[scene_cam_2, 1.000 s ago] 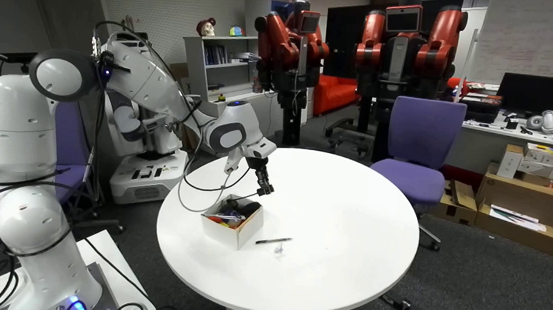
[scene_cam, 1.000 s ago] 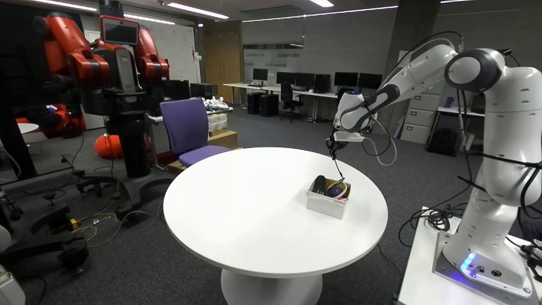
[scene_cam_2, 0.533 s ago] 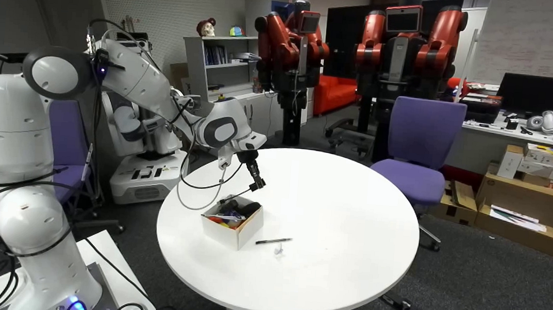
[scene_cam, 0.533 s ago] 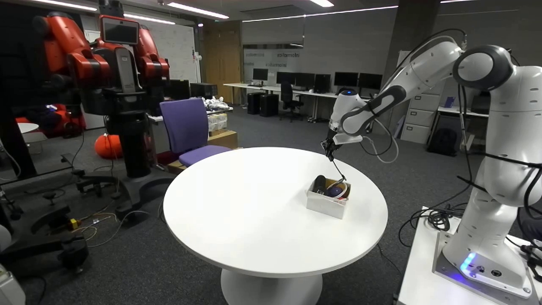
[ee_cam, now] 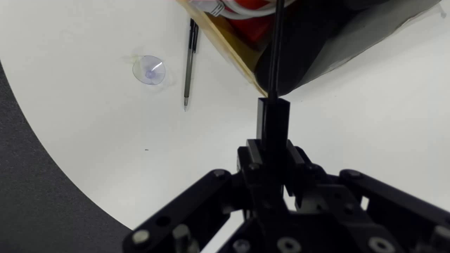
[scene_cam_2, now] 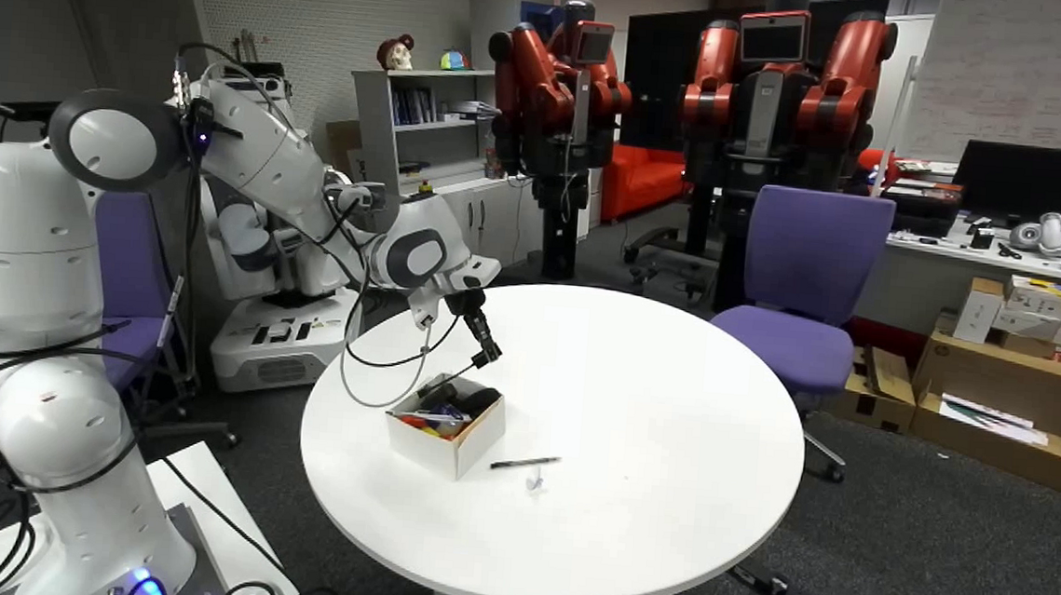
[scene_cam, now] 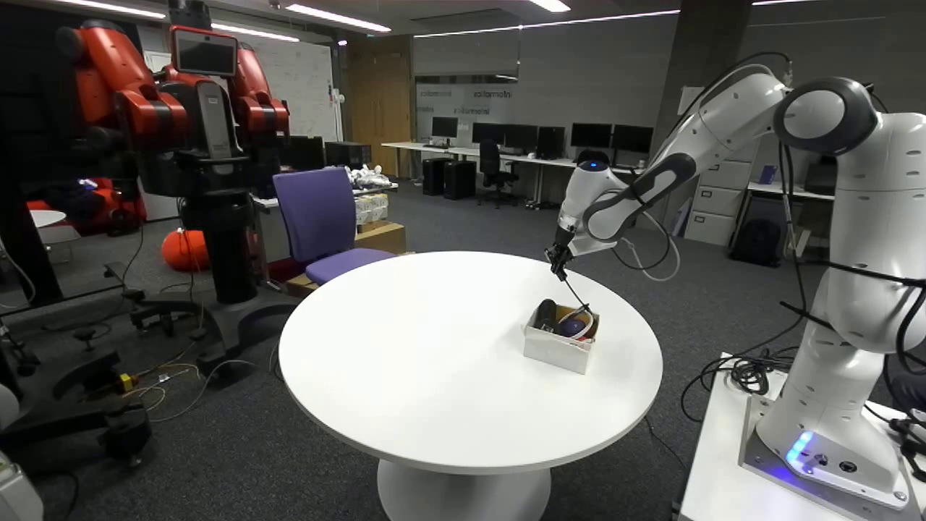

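My gripper (ee_cam: 276, 156) is shut on a black block-shaped plug (ee_cam: 276, 119), with a finger pressed on each side. From the plug a thin black cable (ee_cam: 276, 52) runs nearly straight down into a white box (scene_cam: 555, 351). Both exterior views show the gripper (scene_cam_2: 486, 355) above the table, just off the box's far side, with the cable slanting between them. Inside the box lie a black rounded object (ee_cam: 297, 59), a dark purple ball (scene_cam: 571, 328), a white cable (ee_cam: 242, 14) and red items. The cable's lower end is hidden among them.
The box stands on a round white table (scene_cam_2: 648, 492). Beside it lie a dark pen (scene_cam_2: 525, 462) and a clear suction cup (ee_cam: 149, 72). A purple chair (scene_cam_2: 802, 288) stands close behind the table's edge. A loose cable loop (scene_cam_2: 358, 360) hangs from the arm near the box.
The gripper has shifted slightly, to the left in both exterior views, with the plug still held. The cable now looks straighter. The box, pen and suction cup stay where they were.
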Robot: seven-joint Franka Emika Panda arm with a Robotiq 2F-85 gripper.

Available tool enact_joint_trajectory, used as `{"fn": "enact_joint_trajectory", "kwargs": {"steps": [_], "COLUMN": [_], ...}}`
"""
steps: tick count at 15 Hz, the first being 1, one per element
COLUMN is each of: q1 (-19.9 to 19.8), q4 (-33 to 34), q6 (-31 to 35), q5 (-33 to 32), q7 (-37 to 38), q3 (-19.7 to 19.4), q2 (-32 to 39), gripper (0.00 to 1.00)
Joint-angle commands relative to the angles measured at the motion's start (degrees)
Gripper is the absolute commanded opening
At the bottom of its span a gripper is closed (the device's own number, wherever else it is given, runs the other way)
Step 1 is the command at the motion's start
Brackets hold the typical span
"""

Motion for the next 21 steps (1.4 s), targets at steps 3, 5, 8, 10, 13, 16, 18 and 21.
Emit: {"fn": "enact_joint_trajectory", "kwargs": {"steps": [3,5,8,10,13,16,18,21], "q1": [0.6,1.0,1.7,2.3,3.0,3.2,3.5,3.6], "q4": [-3.6,-4.2,-4.0,-3.8,-3.6,-3.4,-3.2,-3.0], "q6": [3.9,4.2,4.4,4.3,4.5,4.9,5.2,4.7], "q5": [-0.4,-0.3,-0.9,-1.0,-0.6,-0.1,-0.3,-0.3], "q7": [-1.0,-1.1,-0.4,0.0,0.5,0.6,0.9,1.3], "q3": [0.9,1.0,0.7,0.5,0.3,0.2,-0.1,-0.4], "q2": [-0.1,0.2,1.5,2.3,3.3,3.8,4.2,4.5], "gripper": [0.05,0.05,0.05,0.05,0.05,0.05,0.05,0.45]}}
